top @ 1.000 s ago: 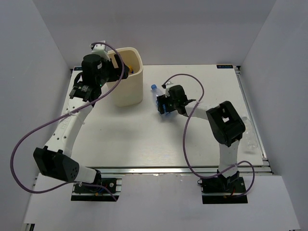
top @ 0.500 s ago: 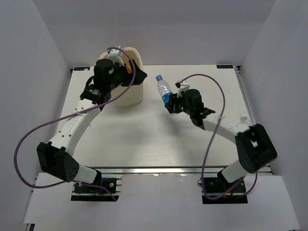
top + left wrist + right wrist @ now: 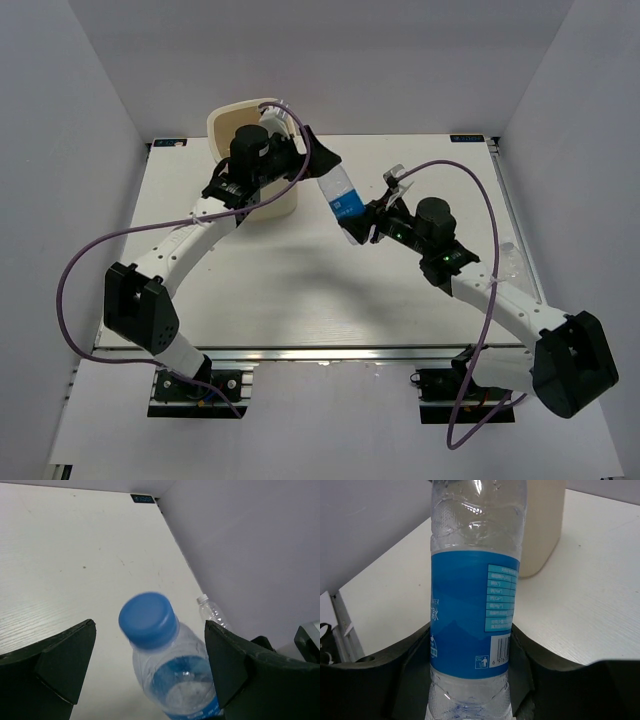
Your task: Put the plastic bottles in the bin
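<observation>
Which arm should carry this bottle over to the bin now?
Left, probably: the left pincer, open, flanks the blue cap of the bottle beside the bin; the right pincer grips it lower down, farther away.

Bright, even light falls from above, and soft grey shadows lie on the pale worktop (image 3: 260,300). In the left wrist view the blue cap (image 3: 148,620) is slightly blurred. In the right wrist view, small glints mark the bottle (image 3: 472,605), whose label is sharp.
</observation>
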Tool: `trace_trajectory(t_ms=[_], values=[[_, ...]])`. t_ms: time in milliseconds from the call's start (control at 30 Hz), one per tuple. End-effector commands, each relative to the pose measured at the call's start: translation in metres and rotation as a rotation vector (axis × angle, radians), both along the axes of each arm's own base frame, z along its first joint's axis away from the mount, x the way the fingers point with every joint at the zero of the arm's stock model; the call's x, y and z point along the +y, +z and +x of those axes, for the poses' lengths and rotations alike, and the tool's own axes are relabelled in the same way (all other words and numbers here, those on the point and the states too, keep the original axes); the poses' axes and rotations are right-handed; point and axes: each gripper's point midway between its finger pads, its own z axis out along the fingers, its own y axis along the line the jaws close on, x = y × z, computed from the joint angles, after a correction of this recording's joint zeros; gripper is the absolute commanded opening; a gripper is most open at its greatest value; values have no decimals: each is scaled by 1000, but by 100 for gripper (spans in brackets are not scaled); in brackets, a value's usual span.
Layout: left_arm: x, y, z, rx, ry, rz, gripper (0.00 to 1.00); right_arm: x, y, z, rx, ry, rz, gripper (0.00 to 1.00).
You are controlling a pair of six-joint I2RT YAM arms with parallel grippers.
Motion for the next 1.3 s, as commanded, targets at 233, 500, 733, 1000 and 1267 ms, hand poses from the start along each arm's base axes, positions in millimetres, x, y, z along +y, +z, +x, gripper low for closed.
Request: trace_trajectory(t_ms=[233,500,733,1000,1267], values=[[-12,23,-11,-60,-64,-59,28,3,39,-9,-111,36,74,52],[22,46,10,-129,141,40,0,-15,30,2,-72,-88,21,89],[85,126,49,-242,331,-3,0,-49,15,13,-36,-276,-52,89],[179,170,90,-258,567,-24,0,-162,-25,49,143,-742,-153,89],[228,90,124,-129,707,25,1,-307,-55,23,319,-1285,-238,89]])
